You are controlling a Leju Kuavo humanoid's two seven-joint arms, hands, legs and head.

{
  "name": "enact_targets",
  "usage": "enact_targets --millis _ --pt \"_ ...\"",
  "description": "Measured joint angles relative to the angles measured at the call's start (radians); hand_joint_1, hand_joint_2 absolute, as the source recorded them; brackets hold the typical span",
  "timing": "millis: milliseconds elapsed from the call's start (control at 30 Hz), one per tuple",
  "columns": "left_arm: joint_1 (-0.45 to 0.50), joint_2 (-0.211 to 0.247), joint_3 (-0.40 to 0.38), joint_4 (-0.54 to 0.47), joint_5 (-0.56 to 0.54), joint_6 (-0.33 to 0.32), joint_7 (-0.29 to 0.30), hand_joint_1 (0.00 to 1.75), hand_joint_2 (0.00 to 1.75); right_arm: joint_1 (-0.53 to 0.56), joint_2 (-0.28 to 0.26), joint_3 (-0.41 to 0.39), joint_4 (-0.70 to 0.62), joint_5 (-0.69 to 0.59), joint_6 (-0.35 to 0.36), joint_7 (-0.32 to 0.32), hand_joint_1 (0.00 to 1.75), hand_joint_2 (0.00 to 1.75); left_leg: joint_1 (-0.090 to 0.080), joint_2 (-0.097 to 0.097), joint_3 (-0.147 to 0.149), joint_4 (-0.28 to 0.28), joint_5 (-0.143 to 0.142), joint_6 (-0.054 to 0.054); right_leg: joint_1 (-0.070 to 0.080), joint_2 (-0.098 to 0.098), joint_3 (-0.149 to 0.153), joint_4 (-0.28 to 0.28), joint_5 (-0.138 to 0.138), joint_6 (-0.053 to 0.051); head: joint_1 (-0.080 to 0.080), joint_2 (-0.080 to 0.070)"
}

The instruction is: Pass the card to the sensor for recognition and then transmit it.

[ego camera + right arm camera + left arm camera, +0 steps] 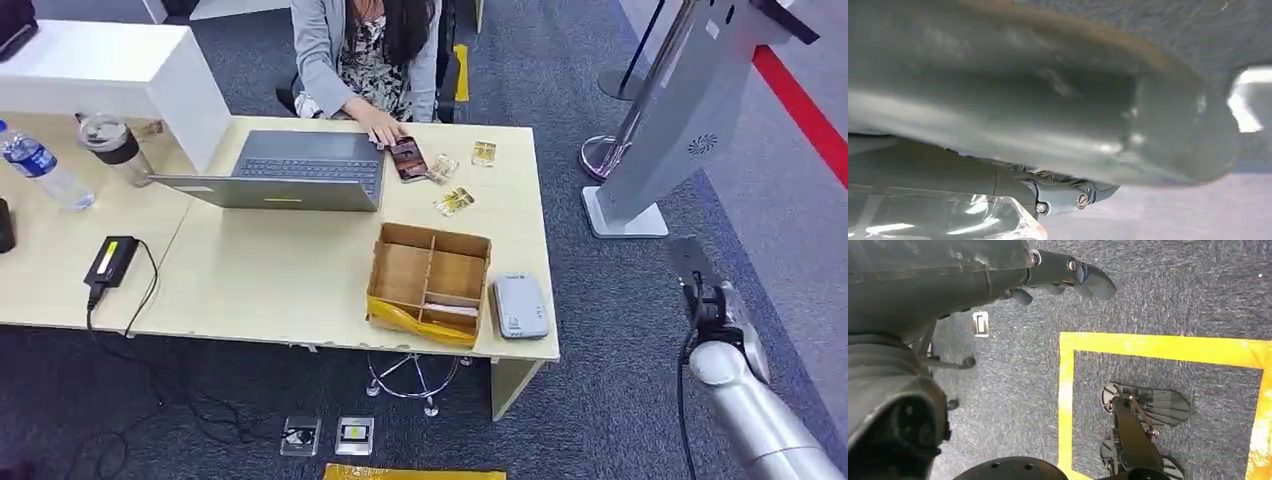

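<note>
While you look down from the head view, the card (450, 310) shows as a pale flat piece lying in the near right compartment of the divided cardboard box (402, 272), close to the front edge of the worktop (270, 275). Just beside the box, on its right, sits the grey card reader (520, 306), near the worktop's front right corner.

Your right robot hand (697, 275) hangs off to the right of the worktop, over the carpet (610, 330), well apart from both card and reader. In the right wrist view the thick grey thumb (1048, 110) is blurred and fills most of the picture. Below it, a clear glossy film (948, 217) lies against the darker fingers (1068, 197). You cannot tell from these pictures whether that robot hand grips the film, nor how far its fingers are apart.

Your left robot hand (1068, 275) hangs over the carpet beside a square of yellow tape (1158, 347); its fingers reach out loosely, apart from one another, with nothing between them.

At the far side of the worktop a person (365, 50) sits with a hand on a phone (408, 158), just beside an open laptop (300, 170).
</note>
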State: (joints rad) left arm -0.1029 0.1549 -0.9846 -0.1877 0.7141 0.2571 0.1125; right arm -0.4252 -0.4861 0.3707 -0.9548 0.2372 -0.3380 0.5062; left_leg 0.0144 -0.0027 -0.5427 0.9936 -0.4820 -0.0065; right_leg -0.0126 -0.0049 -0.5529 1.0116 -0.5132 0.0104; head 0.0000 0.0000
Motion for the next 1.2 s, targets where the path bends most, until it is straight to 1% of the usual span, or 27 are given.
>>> enact_targets --millis 67,200,333,367,433,500,633,733,800,900,933,1067,1133,1200 --pt "0.001 0.002 0.0 0.0 0.002 0.005 0.0 0.0 0.0 0.031 -0.025 -0.025 0.026 -0.061 -0.021 -0.037 0.0 0.0 0.0 0.0 0.0 0.0 0.0 0.0 0.0 0.0 0.0 0.0 0.0 0.0 0.0 0.0" --pt "-0.001 0.005 0.003 0.0 0.009 0.021 -0.002 0.0 0.0 0.104 -0.053 -0.066 0.088 -0.167 -0.067 -0.107 0.0 0.0 0.0 0.0 0.0 0.0 0.0 0.0 0.0 0.0 0.0 0.0 0.0 0.0 0.0 0.0" --pt "-0.002 0.01 0.004 0.0 0.016 0.029 -0.01 0.0 0.0 0.159 -0.055 -0.087 0.169 -0.267 -0.092 -0.166 0.0 0.0 0.0 0.001 0.0 0.0 0.0 0.0 0.0 0.001 -0.001 0.0 0.0 0.0 0.0 0.0" --pt "-0.002 0.01 0.004 -0.001 0.021 0.032 -0.013 0.0 0.0 0.175 -0.053 -0.09 0.199 -0.313 -0.094 -0.192 0.0 0.0 0.0 0.001 0.0 0.0 0.0 0.0 0.0 0.001 0.0 0.0 -0.001 0.0 0.0 0.0" --pt "-0.001 0.01 0.004 -0.001 0.027 0.035 -0.018 0.0 0.0 0.206 -0.045 -0.092 0.257 -0.385 -0.094 -0.232 0.0 0.0 0.0 0.0 -0.001 0.0 0.0 0.0 0.0 0.0 0.0 0.0 -0.001 0.0 0.0 0.0" --pt "-0.001 0.011 0.004 -0.001 0.031 0.036 -0.019 0.0 0.0 0.239 -0.032 -0.095 0.321 -0.449 -0.071 -0.25 0.0 0.0 0.0 0.0 -0.001 0.0 0.0 0.0 0.001 0.0 0.0 0.0 -0.001 0.0 0.001 0.0" --pt "-0.001 0.011 0.004 -0.001 0.049 0.041 -0.019 0.0 0.0 0.312 0.015 -0.101 0.445 -0.577 -0.068 -0.307 0.0 0.0 0.001 0.0 -0.001 -0.001 0.0 0.0 0.001 0.0 -0.001 0.0 -0.001 0.0 0.0 0.0" --pt "0.0 0.013 0.013 -0.001 0.092 0.046 -0.032 0.0 0.0 0.349 0.049 -0.122 0.508 -0.654 -0.069 -0.366 0.0 0.0 0.001 0.001 -0.001 -0.001 -0.001 -0.001 0.001 0.001 -0.001 0.0 -0.001 0.0 0.001 0.0" --pt "0.0 0.011 0.028 -0.001 0.142 0.045 -0.086 0.0 0.0 0.358 0.073 -0.131 0.544 -0.678 -0.069 -0.407 0.0 0.0 0.001 0.002 -0.001 -0.001 -0.001 -0.001 0.001 0.002 -0.001 0.0 -0.001 0.0 0.0 0.0" --pt "0.0 0.009 0.064 -0.002 0.216 0.035 -0.167 0.0 0.0 0.36 0.104 -0.147 0.585 -0.686 -0.071 -0.443 0.0 0.0 0.001 0.002 0.0 -0.001 -0.001 -0.001 0.001 0.002 -0.001 0.0 -0.001 0.0 0.0 0.0" --pt "0.001 0.008 0.077 -0.003 0.239 0.034 -0.185 0.0 0.0 0.361 0.113 -0.149 0.595 -0.69 -0.073 -0.454 0.0 0.0 0.001 0.002 0.0 -0.001 -0.001 -0.001 0.001 0.002 0.0 0.0 -0.001 0.0 0.0 0.0" --pt "0.004 0.004 0.128 -0.01 0.304 0.028 -0.285 0.0 0.0 0.361 0.153 -0.17 0.629 -0.731 -0.073 -0.505 0.0 0.0 0.001 0.002 0.0 -0.001 -0.001 -0.001 0.001 0.002 0.0 0.0 -0.001 0.0 0.0 0.0" --pt "0.004 0.0 0.169 -0.015 0.336 0.031 -0.333 0.0 0.0 0.361 0.176 -0.18 0.65 -0.713 -0.063 -0.534 0.0 0.0 0.001 0.002 0.0 -0.001 -0.001 -0.001 0.001 0.002 0.0 0.0 -0.001 0.0 0.001 0.0" --pt "0.005 -0.003 0.204 -0.017 0.355 0.029 -0.38 0.0 0.0 0.361 0.193 -0.18 0.664 -0.685 -0.062 -0.545 0.0 0.0 0.001 0.002 0.0 -0.001 -0.001 -0.001 0.001 0.002 0.0 0.0 -0.001 0.0 0.0 0.0"
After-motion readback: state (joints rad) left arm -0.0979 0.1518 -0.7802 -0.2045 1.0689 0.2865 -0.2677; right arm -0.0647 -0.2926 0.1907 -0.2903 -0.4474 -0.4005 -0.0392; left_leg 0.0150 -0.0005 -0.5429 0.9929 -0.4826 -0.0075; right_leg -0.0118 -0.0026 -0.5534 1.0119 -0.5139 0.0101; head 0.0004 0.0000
